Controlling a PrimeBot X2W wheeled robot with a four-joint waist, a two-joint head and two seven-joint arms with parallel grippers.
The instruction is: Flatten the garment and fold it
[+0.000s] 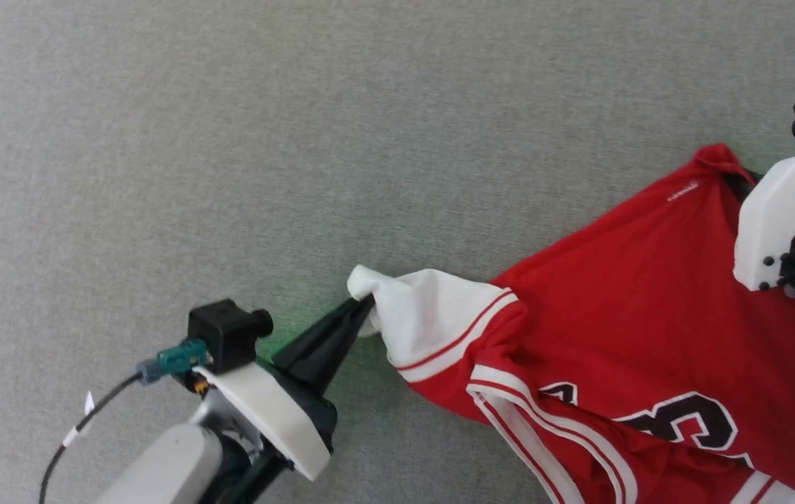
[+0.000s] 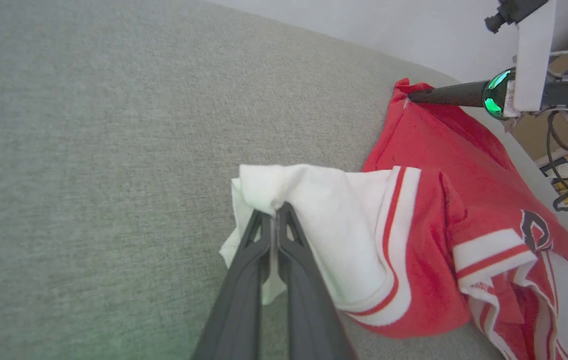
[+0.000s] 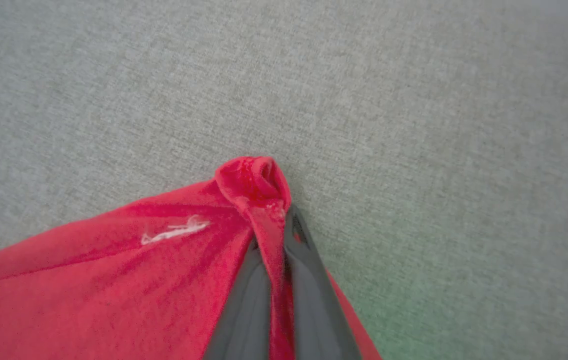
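Soft, even light falls across the grey worktop [image 1: 229,140], bright and without glare. Shadows are faint: only a thin dark edge lies under the garment [image 1: 649,280] at its white sleeve. Left of that sleeve, in the head view, a pale green tint lies on the cloth. The same tint shows right of the garment's bunched corner in the right wrist view, which is soft and slightly blurred throughout. In the left wrist view a green lamp [image 2: 496,94] glows above the garment.
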